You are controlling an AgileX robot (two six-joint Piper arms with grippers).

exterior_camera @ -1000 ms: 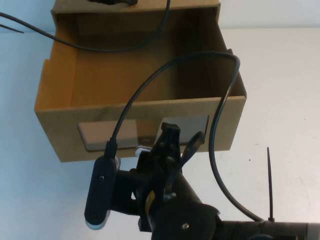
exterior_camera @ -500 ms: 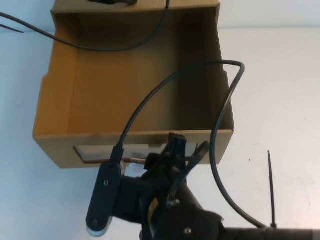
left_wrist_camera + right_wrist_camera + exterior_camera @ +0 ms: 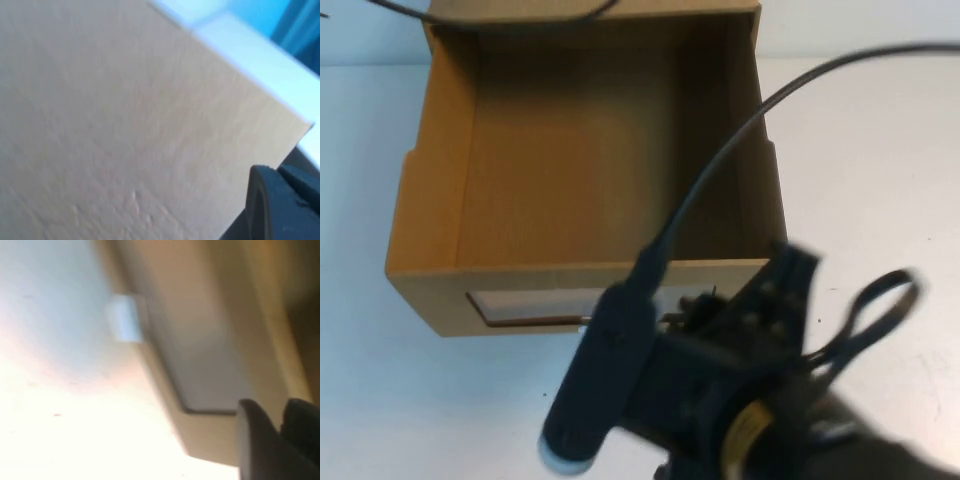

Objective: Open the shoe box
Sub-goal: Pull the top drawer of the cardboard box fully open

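Plainly, the job looks all but done. The shoe box [image 3: 420, 290] sits on the white desk [image 3: 880, 150], left of centre and reaching to the far edge of the high view. Its top is wide open: one looks straight down past four cardboard walls to a bare brown floor with nothing inside. A strip of the same cardboard shows beyond the far wall. I take it to be the top of the outer box that the drawer slides out of, though only its edge is in view. A clear plastic window is set into the near wall.

The right gripper [image 3: 788, 272] is at the near right corner of the box, just beside the near wall. Whether it is open or closed I cannot tell.

The left gripper [image 3: 277, 197] does not show in the high view. Its own camera is filled by a flat cardboard face very close by, so it is just beside some panel of the box, likely the top of the outer box at the far side. Its state cannot be told either.

By my judgement little is left: release the drawer and the outer box if they are held, and draw both arms clear.
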